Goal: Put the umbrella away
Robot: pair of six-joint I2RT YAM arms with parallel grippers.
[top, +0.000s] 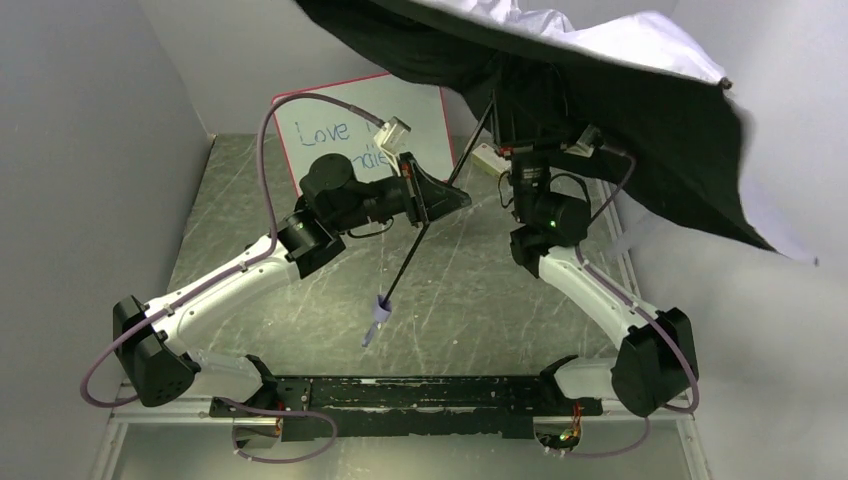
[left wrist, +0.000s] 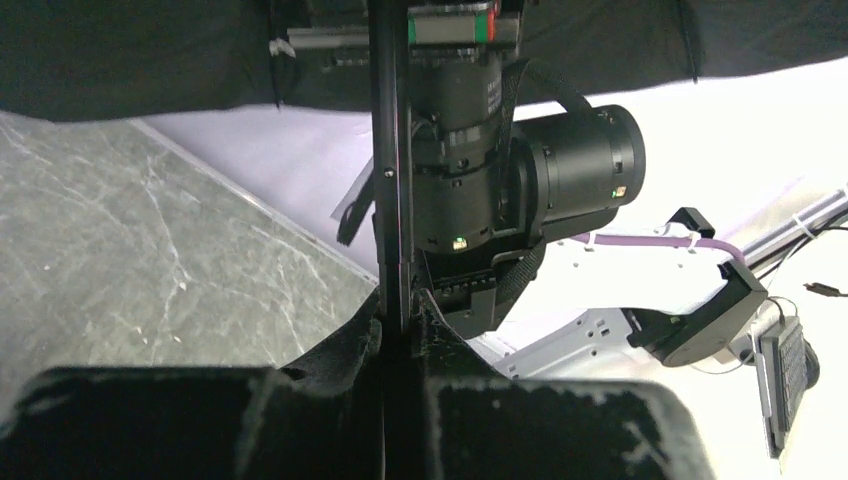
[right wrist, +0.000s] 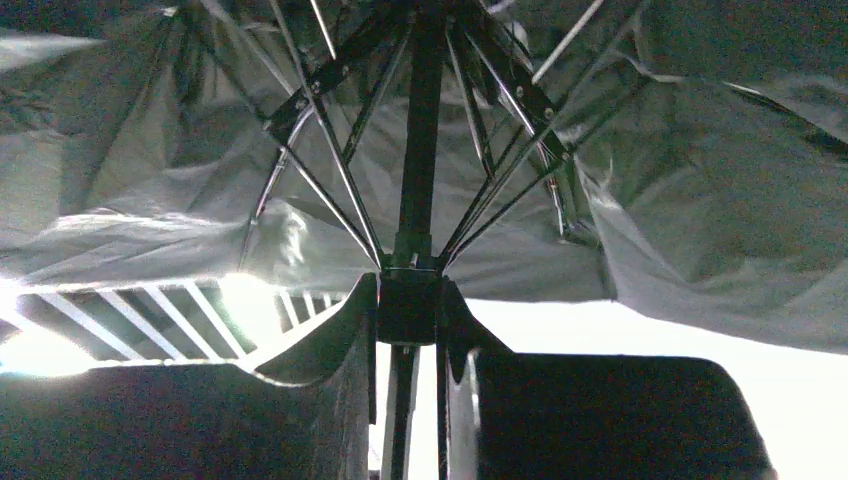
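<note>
**The umbrella [top: 620, 110] is wide open and up in the air, with both arms on it**

Left to right: the red-framed whiteboard [top: 330, 130] at the back isn't involved. The left gripper [left wrist: 400, 330] is clamped tight on the thin black shaft [top: 405, 265]. We reckon that's to steady it, since the lavender handle [top: 378, 315] dangles free above the tabletop [top: 480, 300]. Further up, the right gripper [right wrist: 408, 325] is closed around the runner [right wrist: 410, 290] where the ribs [right wrist: 320, 150] meet, probably so it can drag it down the shaft. The canopy [top: 700, 150] hangs spread out at the upper right.
</note>
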